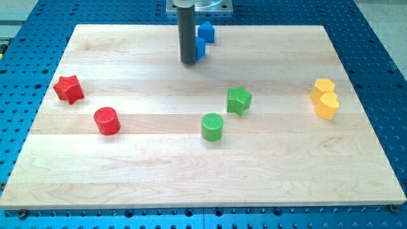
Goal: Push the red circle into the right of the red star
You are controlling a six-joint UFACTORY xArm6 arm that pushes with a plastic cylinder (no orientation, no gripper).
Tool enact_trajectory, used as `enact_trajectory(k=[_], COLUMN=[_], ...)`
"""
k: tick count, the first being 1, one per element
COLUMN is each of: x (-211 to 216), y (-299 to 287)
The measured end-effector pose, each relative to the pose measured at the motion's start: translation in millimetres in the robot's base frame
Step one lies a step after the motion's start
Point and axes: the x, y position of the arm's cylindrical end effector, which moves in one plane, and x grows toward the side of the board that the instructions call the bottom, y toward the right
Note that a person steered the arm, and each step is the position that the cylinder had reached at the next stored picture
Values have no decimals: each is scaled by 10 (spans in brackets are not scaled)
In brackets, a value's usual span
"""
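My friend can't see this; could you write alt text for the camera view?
A dark rod's tip rests at the view's top beside two blue blocks, far from the red circle, which sits lower right of the red star on a wooden board.

single camera view, raised at the board's (203,184) near edge, angled down across it, whole board in frame, moderately close

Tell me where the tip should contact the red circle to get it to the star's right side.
No gripping, only pushing. Red circle sits below-right of the red star, apart from it. Probably set my tip, now by the blue blocks at the view's top, against the circle's lower-right wall and push up-left. It's a round upright cylinder, so aim through its centre or it may slip sideways.
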Motion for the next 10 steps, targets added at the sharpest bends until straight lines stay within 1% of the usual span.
enact_trajectory(k=[1,2,3,4,5,6,7,8,9,10], x=[-47,11,89,142,102,446,629,792,1763,2375], y=[-2,-420,-695,-699,-1054,-1893,-2215,-1237,-945,-1071])
